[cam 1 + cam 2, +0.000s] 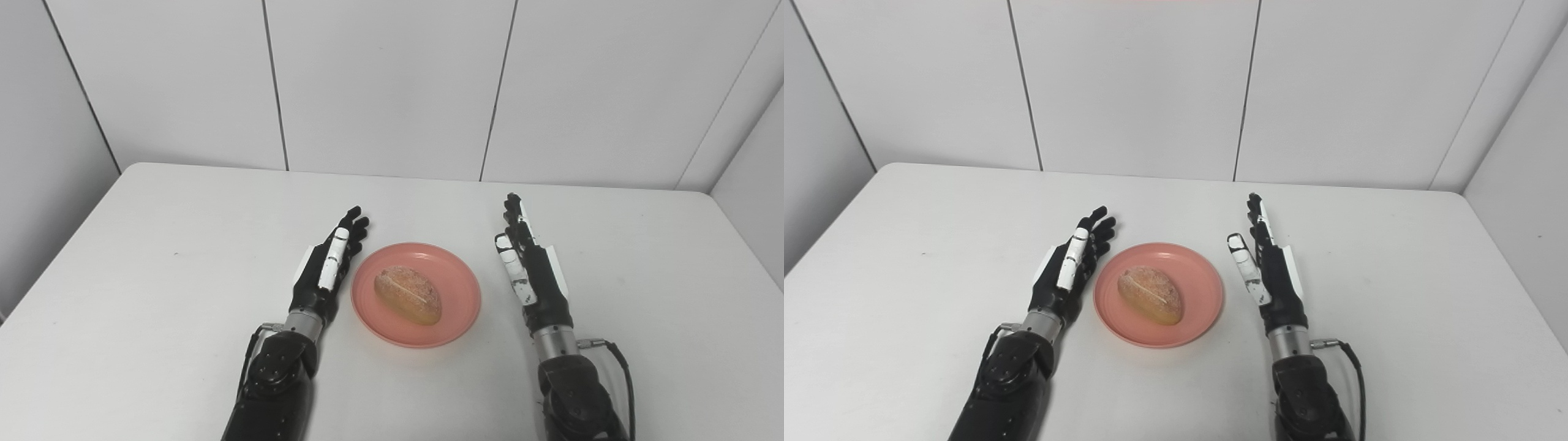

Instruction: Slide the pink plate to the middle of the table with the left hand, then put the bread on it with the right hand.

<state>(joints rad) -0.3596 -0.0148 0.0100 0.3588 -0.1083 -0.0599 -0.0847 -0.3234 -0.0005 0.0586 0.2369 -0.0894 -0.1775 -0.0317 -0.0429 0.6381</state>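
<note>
**Hands apart, bread on the plate at mid-bench**

Both hands hold nothing. Your left hand [327,263] lies left of center in the frame, fingers stretched forward and slightly spread, just beside the left rim of the pink plate [456,278]; whether it touches the rim you cannot tell. Your right hand [530,266] stands on edge right of center, fingers extended and empty, near the plate but apart from it.

The plate sits about center frame on the white bench [153,257], and the bread [408,294] rests on it, slightly left of the plate's middle. By the look of things, both steps are done.

If you handle them again, expect the bread to be light and a little yielding: an oval roll with a dusty golden-brown crust and a pale score along its top. Take it across its narrow sides with a gentle close. The plate is round, shallow, smooth and matte, probably plastic, likely to slide easily on the smooth bench; push at the rim.
</note>
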